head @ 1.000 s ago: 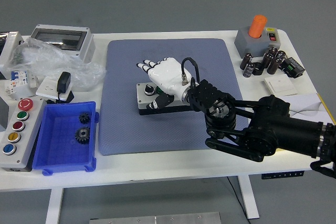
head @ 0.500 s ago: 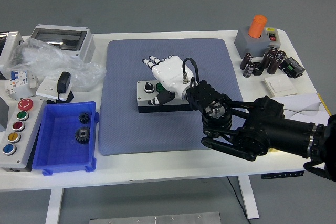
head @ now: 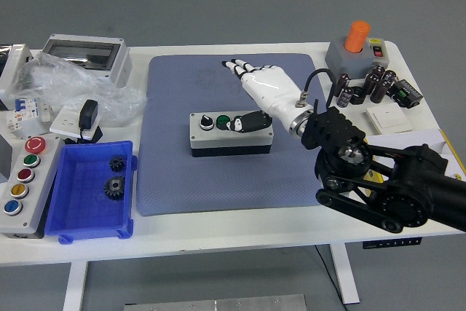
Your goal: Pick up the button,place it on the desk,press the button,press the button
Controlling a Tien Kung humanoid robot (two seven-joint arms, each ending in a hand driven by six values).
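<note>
Since a second ago, the right hand [head: 266, 89] has been lifting off the button box [head: 231, 133] and drawing back toward the right, so more of the box's top is now showing. Its glossy white palm is hovering above the box's right end with four black-tipped fingers [head: 237, 65] stretched out flat and pointing toward the far left, holding nothing. The dark thumb [head: 251, 121] is reaching down over the right part of the lid; I cannot tell whether it is touching.

That box is lying flat near the middle of the blue-grey mat [head: 233, 132], a softly textured rectangle with rounded corners. It is a long block with a pale grey lid over a black base, carrying a black knob [head: 207, 121] on a white ring and a green button [head: 223, 121] beside it. Open mat is lying on all sides of it, widest toward the far edge and the near edge.

The black jointed arm [head: 378, 183] is crossing the near right corner of the white table [head: 240, 227].

At the left, a shiny blue plastic bin [head: 65, 194] is holding two dark gears [head: 114, 176], just beside the mat's near left corner. A grey panel [head: 22, 183] of coloured buttons is sitting at the left edge. On the far right, an orange cylinder [head: 357, 34] is standing on a grey block beside a cluster of dark capacitors [head: 364, 87].
</note>
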